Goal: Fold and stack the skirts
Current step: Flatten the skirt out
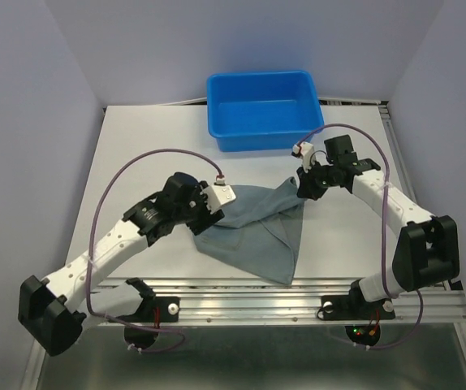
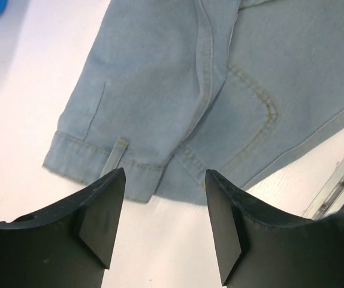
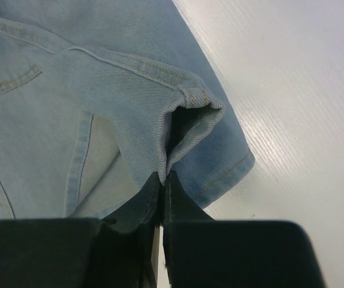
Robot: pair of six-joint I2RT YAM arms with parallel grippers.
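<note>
1. From above, one skirt lies rumpled on the table, in front of the tub and between the two arms. The left gripper sits at the skirt's upper left corner. The right gripper is at the upper right corner, where the cloth is drawn into a ridge. I see no second skirt, and nothing is folded yet.

2. On the left wrist camera, the jaws stand wide apart with nothing between them. The waistband corner, with its belt loop, lies flat on the table just ahead of the fingertips, not touching them.

3. On the right wrist camera, the jaws are pinched tight on a doubled edge of the skirt, and the cloth lifts off the table up into them.

4. To my eye this is the spreading-out step before the first fold, with one corner held and the other not yet taken. The next move calls for the left gripper to drop onto the waistband corner and close on it. Then both arms would draw apart to flatten the cloth.
</note>
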